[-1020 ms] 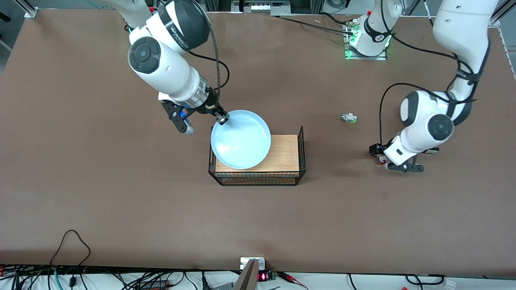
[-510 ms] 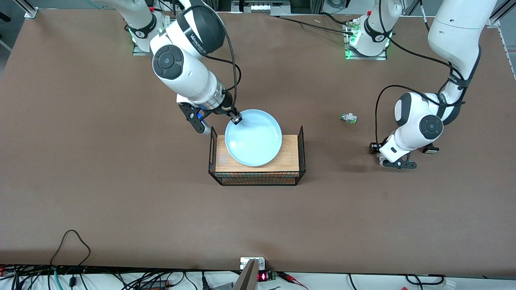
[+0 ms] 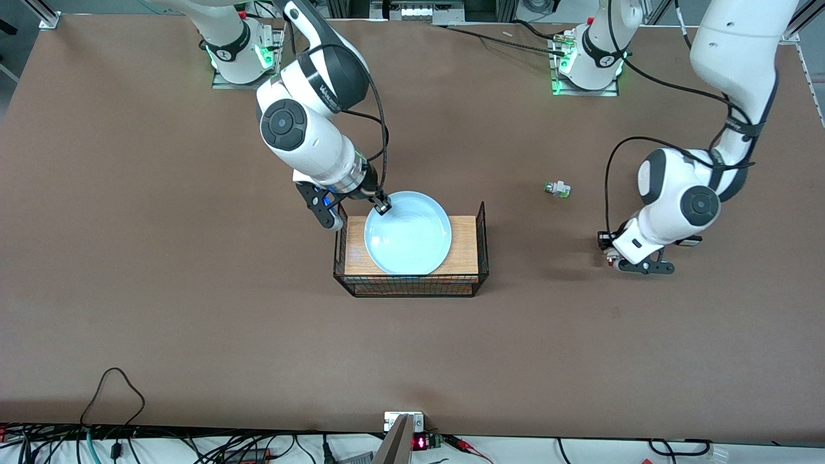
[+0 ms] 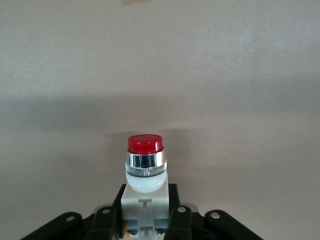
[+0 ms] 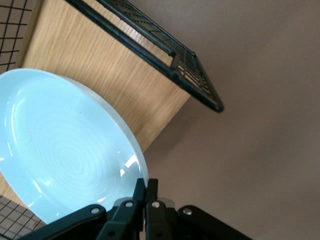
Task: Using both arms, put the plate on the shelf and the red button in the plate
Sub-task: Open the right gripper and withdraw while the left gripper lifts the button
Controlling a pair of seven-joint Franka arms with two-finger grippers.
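Note:
The pale blue plate (image 3: 408, 233) lies over the wooden top of the wire rack (image 3: 465, 245); I cannot tell if it rests on it. My right gripper (image 3: 382, 207) is shut on the plate's rim at the edge farther from the front camera. The right wrist view shows these fingers (image 5: 148, 187) pinching the rim of the plate (image 5: 65, 150) above the rack's wood (image 5: 100, 75). My left gripper (image 3: 611, 255) hangs low over bare table toward the left arm's end. It is shut on the whitish body of the red button (image 4: 145, 165), red cap pointing away from the gripper (image 4: 145, 220).
A small white part with a green and clear tip (image 3: 557, 189) lies on the table between the rack and the left gripper, farther from the front camera. The rack has raised wire ends (image 3: 481, 222). Cables run along the table's front edge.
The right arm has carried the plate toward the left arm's end and lower, from half off the rack to over its wooden top. The left gripper has lowered slightly and closed on the button.

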